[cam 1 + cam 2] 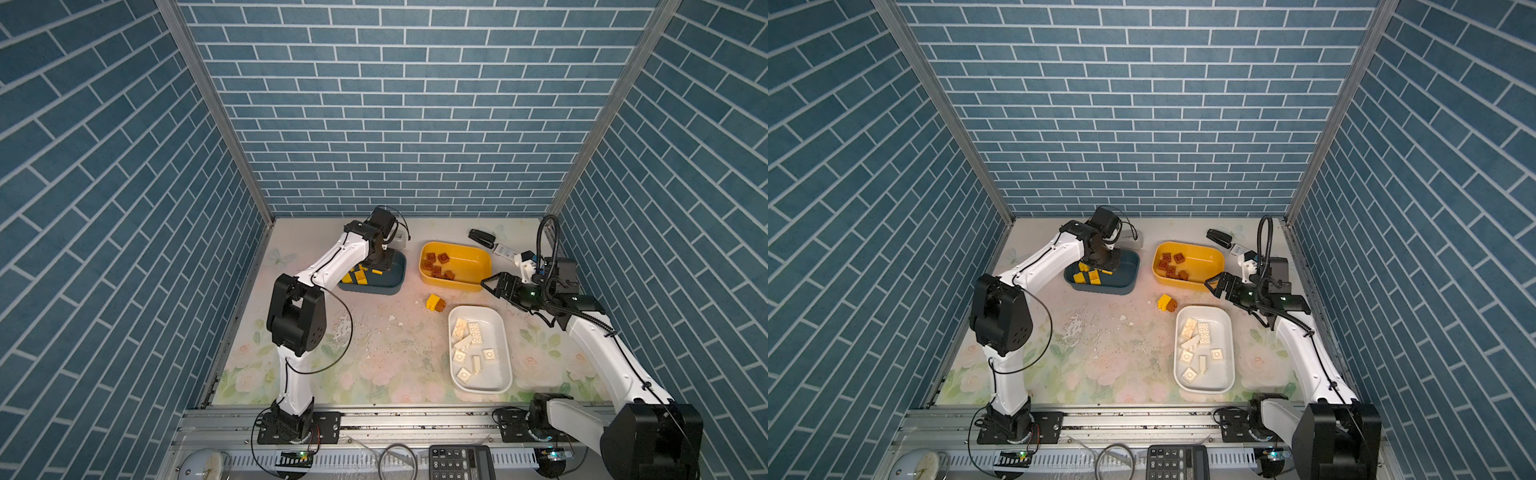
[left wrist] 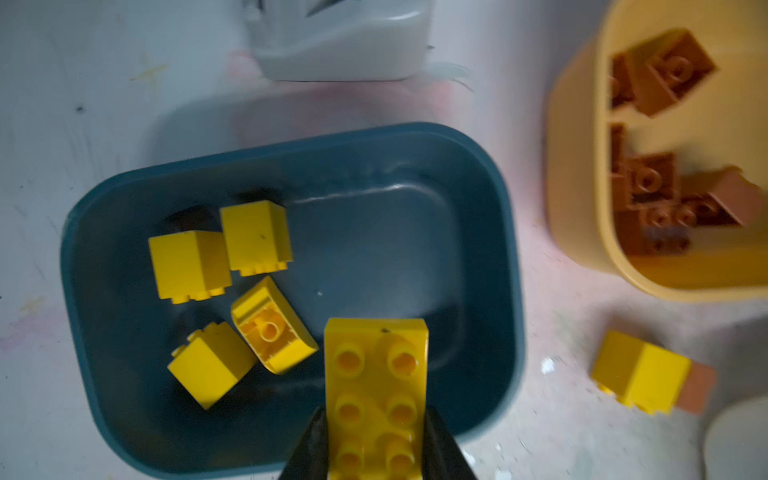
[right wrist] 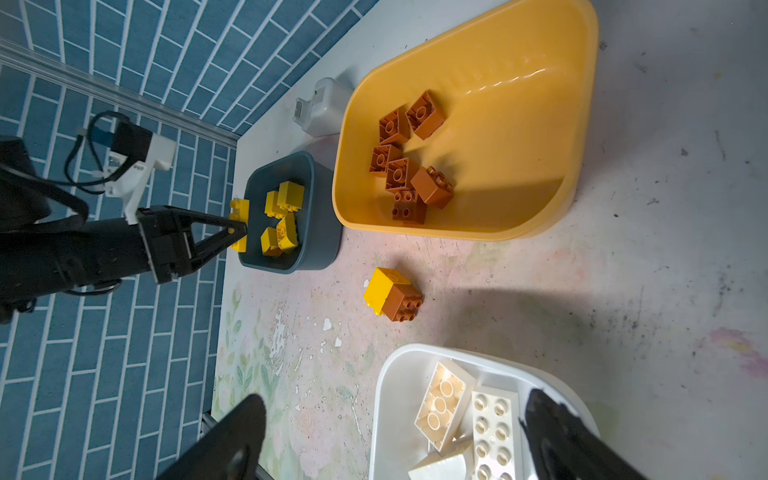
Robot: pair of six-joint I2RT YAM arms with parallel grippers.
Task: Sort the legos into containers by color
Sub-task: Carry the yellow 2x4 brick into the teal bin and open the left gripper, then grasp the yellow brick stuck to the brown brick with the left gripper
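My left end effector (image 3: 241, 227) is clamped on an oblong yellow plate (image 2: 376, 365), pinching its two long smooth edges near one end so that most of the plate sticks out past my fingertips, above the dark blue tub (image 2: 374, 241). Four chunky yellow bricks (image 2: 189, 266) already lie in that tub. The plate is hard, rigid plastic and looks very light, so I expect no sag or crushing. The glossy side walls are the weak point: they give little friction and the piece could pivot or slip, so holding nearer its middle would be steadier. It should survive a short drop into the tub without harm. My right end effector (image 1: 489, 289) is spread wide and holds nothing; it hovers by the near corner of the yellow tub (image 3: 519, 124), which holds the reddish-brown bricks (image 3: 401, 174), and the white tub (image 3: 399, 374) of cream pieces (image 3: 494, 428) is just beneath it. Loose on the table (image 1: 374, 353), between the three tubs, lies a yellow brick (image 3: 382, 286) stuck to a brown brick (image 3: 403, 305). I judge this pair will need both arms, each gripping the flat opposite walls of one brick rather than the studs, then a firm pull apart, since the studs lock tight.
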